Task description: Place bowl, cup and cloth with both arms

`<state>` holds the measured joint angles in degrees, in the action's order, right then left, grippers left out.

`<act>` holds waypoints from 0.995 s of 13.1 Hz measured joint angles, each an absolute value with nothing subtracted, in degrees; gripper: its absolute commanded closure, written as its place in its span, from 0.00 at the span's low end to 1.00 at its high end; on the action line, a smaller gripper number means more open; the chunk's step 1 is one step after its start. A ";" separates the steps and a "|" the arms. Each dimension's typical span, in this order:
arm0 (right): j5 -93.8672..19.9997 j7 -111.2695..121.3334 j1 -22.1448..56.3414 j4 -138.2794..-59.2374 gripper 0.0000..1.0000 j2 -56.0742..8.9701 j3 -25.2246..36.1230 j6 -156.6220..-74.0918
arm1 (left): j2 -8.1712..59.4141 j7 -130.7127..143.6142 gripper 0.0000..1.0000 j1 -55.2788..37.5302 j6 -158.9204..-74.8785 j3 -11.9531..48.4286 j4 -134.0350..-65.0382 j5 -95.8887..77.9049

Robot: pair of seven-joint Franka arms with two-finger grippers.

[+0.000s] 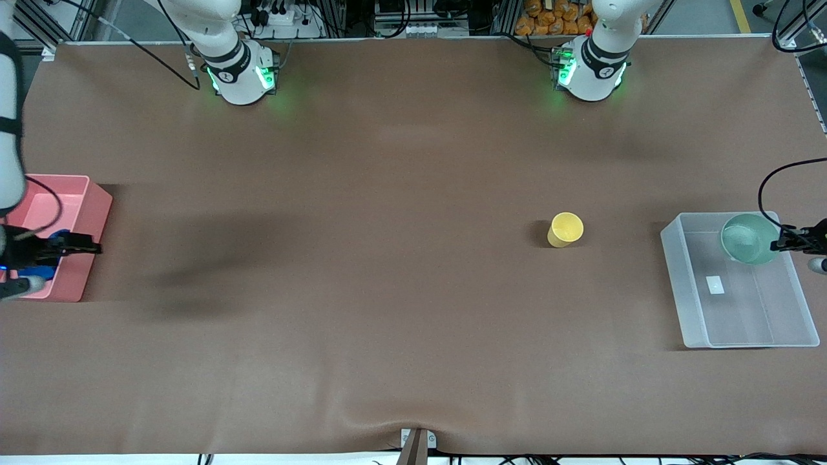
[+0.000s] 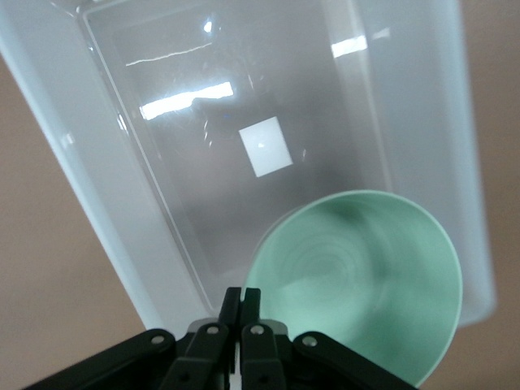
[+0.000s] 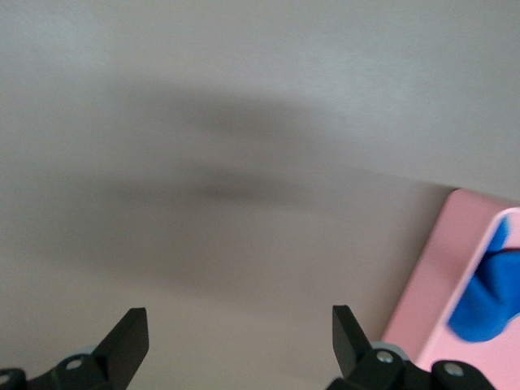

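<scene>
The mint-green bowl [image 1: 748,240] hangs tilted over the clear plastic bin [image 1: 743,316] at the left arm's end of the table. My left gripper [image 1: 785,243] is shut on the bowl's rim. In the left wrist view the pinched fingers [image 2: 231,305] sit at the edge of the bowl [image 2: 366,284], above the bin [image 2: 162,162]. The yellow cup [image 1: 566,229] stands alone on the table, between the bin and the table's middle. The blue cloth [image 1: 40,272] lies in the pink bin [image 1: 90,206]. My right gripper [image 1: 90,247] is open and empty at that bin's edge. The right wrist view shows the right gripper [image 3: 240,333], the cloth [image 3: 487,301] and the pink bin [image 3: 431,309].
A brown mat [image 1: 362,258] covers the table. A small white label [image 1: 714,285] lies on the clear bin's floor. The two arm bases [image 1: 242,77] [image 1: 591,71] stand along the table edge farthest from the front camera.
</scene>
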<state>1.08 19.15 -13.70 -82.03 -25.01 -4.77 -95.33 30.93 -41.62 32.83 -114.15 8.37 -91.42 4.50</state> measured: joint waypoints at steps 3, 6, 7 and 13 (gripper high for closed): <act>1.09 3.06 -5.09 -84.28 0.00 -21.02 -4.81 -93.41 | 34.49 -43.24 1.00 33.60 -118.15 8.48 -91.46 3.27; 0.17 -2.80 -2.98 -92.70 0.00 -13.69 -4.68 -95.91 | 35.78 -43.32 0.81 33.25 -119.54 9.49 -92.47 0.39; -0.09 -2.91 -3.10 -95.96 0.00 -10.42 -4.38 -97.37 | 35.98 -43.32 0.58 33.06 -120.60 9.63 -93.12 0.24; -1.63 -3.01 -3.42 -104.22 0.00 1.07 -3.44 -100.45 | 34.41 -43.30 0.13 33.08 -121.07 9.97 -93.06 0.11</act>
